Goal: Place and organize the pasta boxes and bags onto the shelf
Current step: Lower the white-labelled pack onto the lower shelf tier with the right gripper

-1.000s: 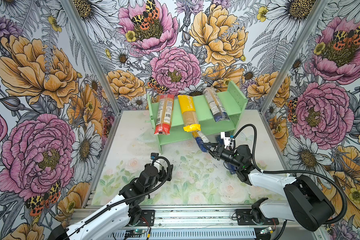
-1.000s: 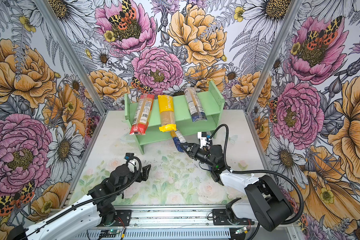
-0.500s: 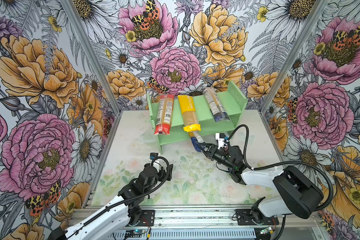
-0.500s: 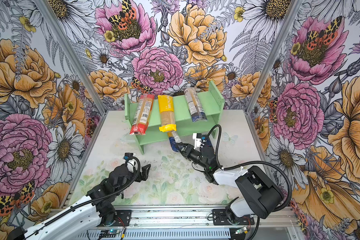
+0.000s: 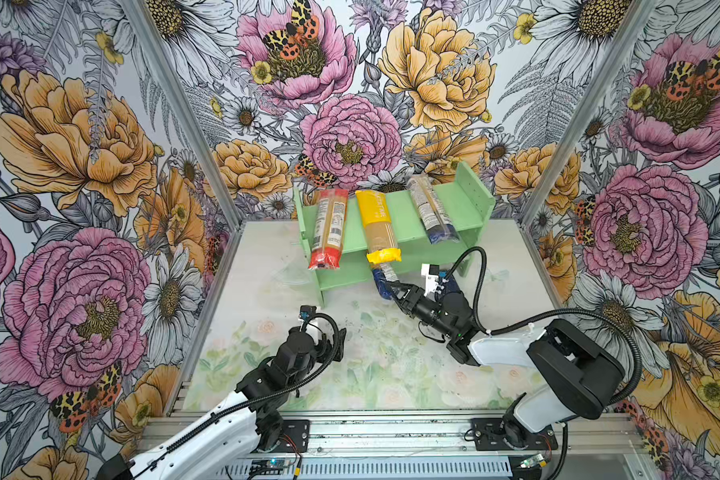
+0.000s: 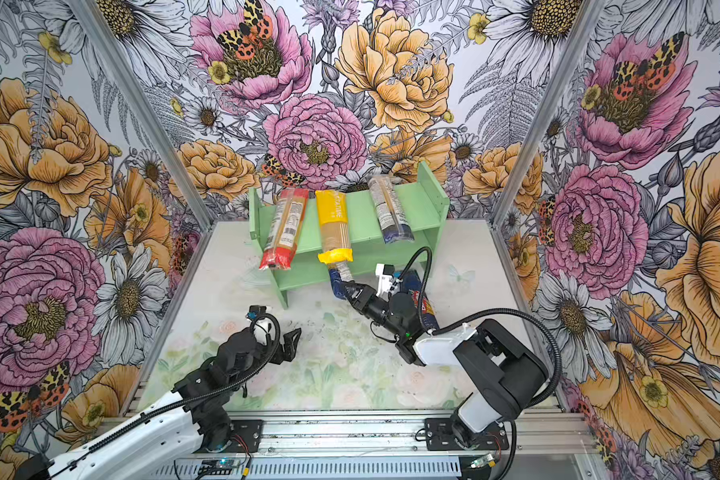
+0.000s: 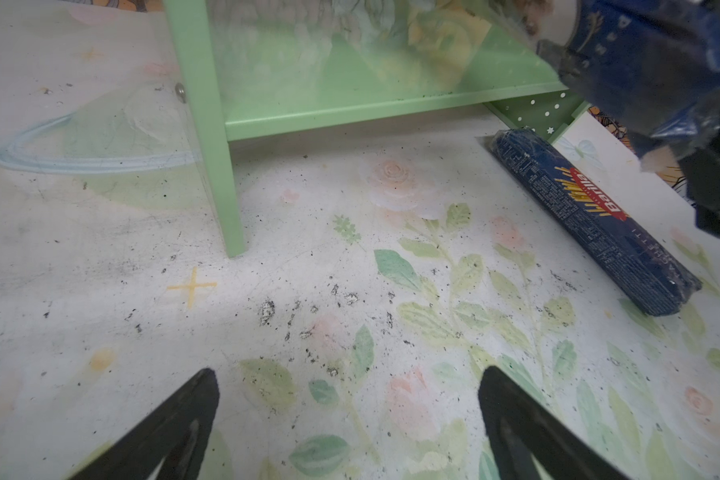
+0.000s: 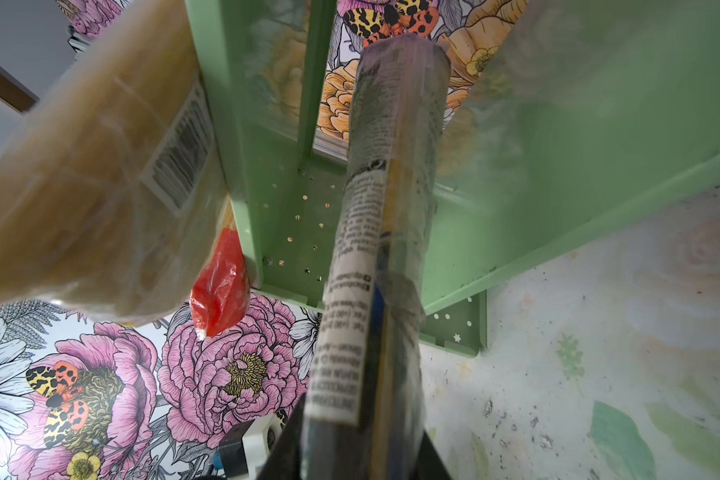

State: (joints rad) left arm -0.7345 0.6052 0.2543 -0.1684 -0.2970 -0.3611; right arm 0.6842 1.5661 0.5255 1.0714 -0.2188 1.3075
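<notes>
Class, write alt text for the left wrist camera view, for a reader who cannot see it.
The left pincer hangs open and empty over the flower-printed table. Ahead stands the mint-green shelf; a dark blue Barilla box lies flat on the table nearby.

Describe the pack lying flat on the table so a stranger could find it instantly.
Find the mint-green shelf at the back of the table. By its right-hand side panel, flat on that table, lies a long dark blue box. Unlike the see-through bags on the shelf, it is opaque and bears a red Barilla logo.
</notes>
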